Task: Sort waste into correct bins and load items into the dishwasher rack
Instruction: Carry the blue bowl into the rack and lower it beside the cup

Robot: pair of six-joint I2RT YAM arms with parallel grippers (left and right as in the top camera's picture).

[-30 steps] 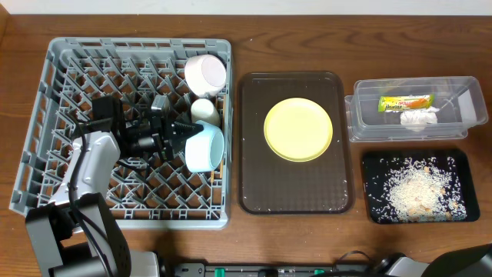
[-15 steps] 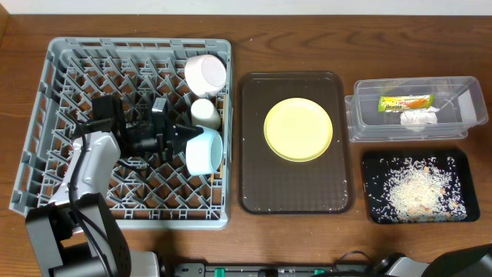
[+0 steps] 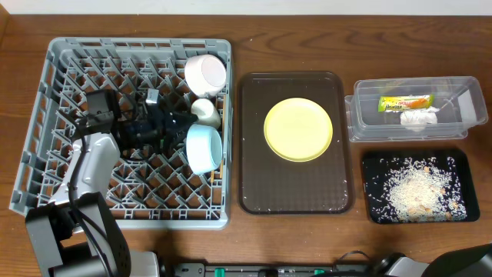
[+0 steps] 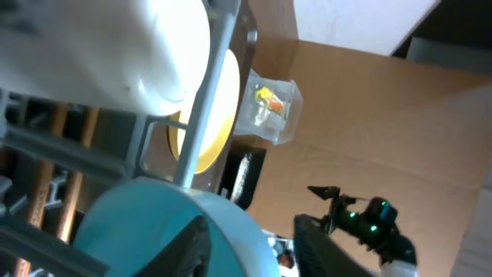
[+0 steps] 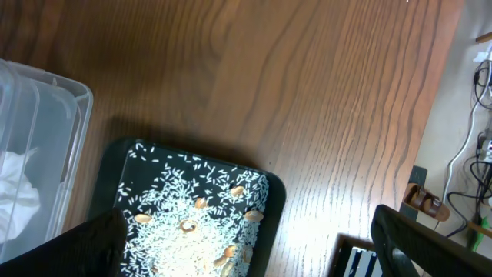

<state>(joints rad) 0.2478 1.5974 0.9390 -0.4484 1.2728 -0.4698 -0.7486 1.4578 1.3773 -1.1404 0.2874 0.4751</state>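
Observation:
The grey dishwasher rack (image 3: 77, 69) fills the left. My left gripper (image 3: 178, 131) reaches across it and is opening at the rim of the light blue bowl (image 3: 204, 148), which stands on edge at the rack's right side. In the left wrist view one finger is inside the bowl (image 4: 138, 231) and one outside, so the left gripper (image 4: 254, 235) straddles its rim. The white bowl (image 3: 205, 71) and small pale cup (image 3: 204, 110) sit in the rack behind it. The yellow plate (image 3: 298, 128) lies on the brown tray. My right gripper (image 5: 246, 227) is open off to the right of the black tray (image 5: 115, 165).
The brown serving tray (image 3: 254, 185) is at the centre. The clear tub (image 3: 369, 115) at back right holds the snack wrapper (image 3: 406, 101) and the tissue (image 3: 417, 118). The black tray (image 3: 373, 165) in front of it holds rice scraps (image 3: 415, 188). A chopstick shows below the blue bowl (image 3: 216, 171).
My left gripper has turned and shifted slightly toward the back, tipping the light blue bowl more upright on its edge next to the cup. Nothing else has moved.

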